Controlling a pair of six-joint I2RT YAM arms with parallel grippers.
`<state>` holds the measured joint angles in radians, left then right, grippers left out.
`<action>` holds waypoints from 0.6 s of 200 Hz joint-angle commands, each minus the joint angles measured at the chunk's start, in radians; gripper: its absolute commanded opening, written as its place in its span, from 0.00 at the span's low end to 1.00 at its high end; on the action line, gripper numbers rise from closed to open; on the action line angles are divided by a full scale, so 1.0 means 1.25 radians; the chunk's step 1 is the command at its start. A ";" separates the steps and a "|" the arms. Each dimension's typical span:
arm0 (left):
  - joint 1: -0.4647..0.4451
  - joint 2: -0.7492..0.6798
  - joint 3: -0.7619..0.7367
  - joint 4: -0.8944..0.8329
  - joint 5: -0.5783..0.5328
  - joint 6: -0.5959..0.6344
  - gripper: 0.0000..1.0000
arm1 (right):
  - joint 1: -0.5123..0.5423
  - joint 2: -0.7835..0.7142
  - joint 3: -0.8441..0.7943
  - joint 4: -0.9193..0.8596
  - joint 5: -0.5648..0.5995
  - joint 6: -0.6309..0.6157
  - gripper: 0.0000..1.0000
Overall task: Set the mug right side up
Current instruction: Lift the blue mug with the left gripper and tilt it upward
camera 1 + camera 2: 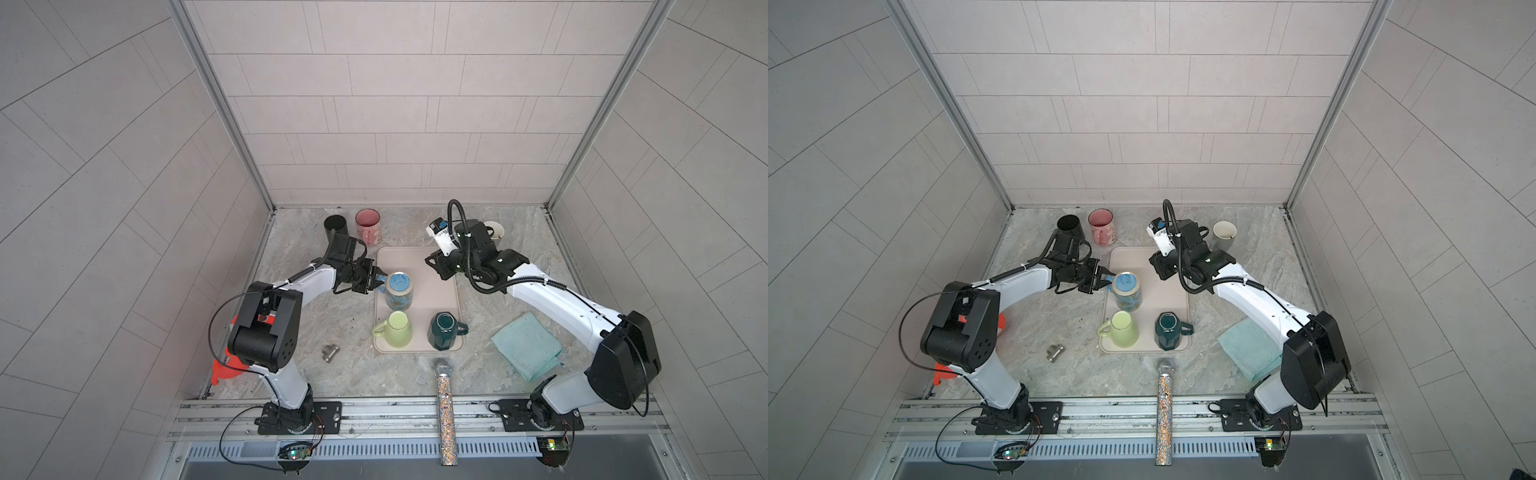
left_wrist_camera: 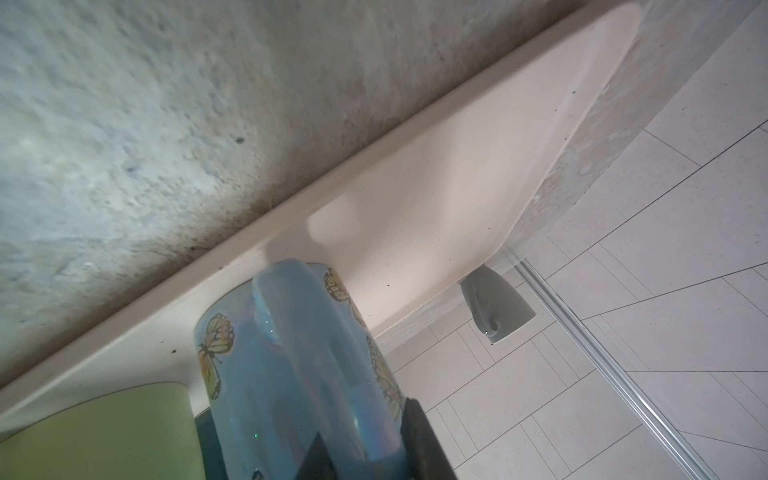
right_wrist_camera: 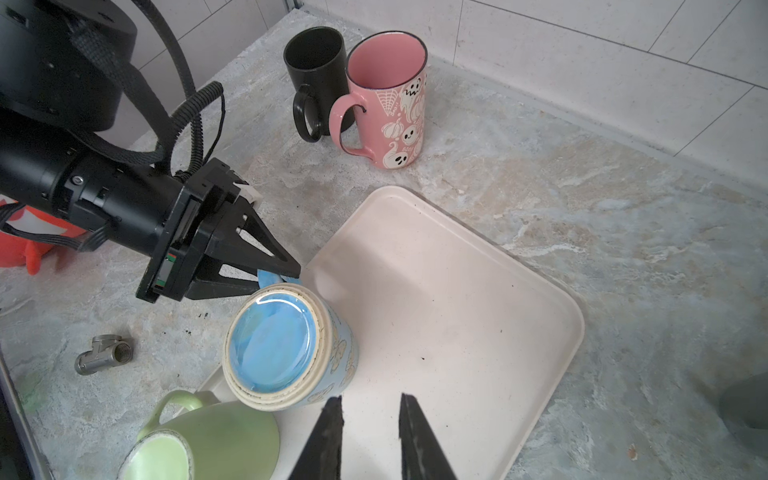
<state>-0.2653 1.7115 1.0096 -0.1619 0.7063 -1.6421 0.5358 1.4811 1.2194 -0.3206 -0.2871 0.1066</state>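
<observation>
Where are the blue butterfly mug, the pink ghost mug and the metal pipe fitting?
blue butterfly mug (image 3: 272,345): right wrist view, on its upturned blue base.
pink ghost mug (image 3: 399,124): right wrist view, on its printed side wall.
metal pipe fitting (image 3: 100,354): right wrist view, on its middle body.

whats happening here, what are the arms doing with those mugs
The left tool is closed on the handle of the blue butterfly mug, which sits bottom-up on the pale tray and is not yet turned over. The right tool hangs open over the bare part of the tray, holding nothing. A green mug and a dark teal mug stand at the tray's near end.
</observation>
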 commanded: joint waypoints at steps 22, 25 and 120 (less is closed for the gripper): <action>-0.005 0.009 -0.010 0.068 -0.013 -0.028 0.00 | -0.003 0.008 0.023 -0.010 0.008 0.008 0.25; -0.005 0.008 -0.010 0.072 -0.014 -0.030 0.00 | -0.004 0.008 0.023 -0.010 0.006 0.008 0.25; -0.011 -0.049 0.037 0.108 -0.031 0.078 0.00 | -0.007 -0.013 0.017 -0.023 0.024 0.006 0.25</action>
<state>-0.2722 1.7073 1.0069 -0.0776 0.6670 -1.6226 0.5316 1.4815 1.2194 -0.3290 -0.2802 0.1066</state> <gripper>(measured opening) 0.221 0.252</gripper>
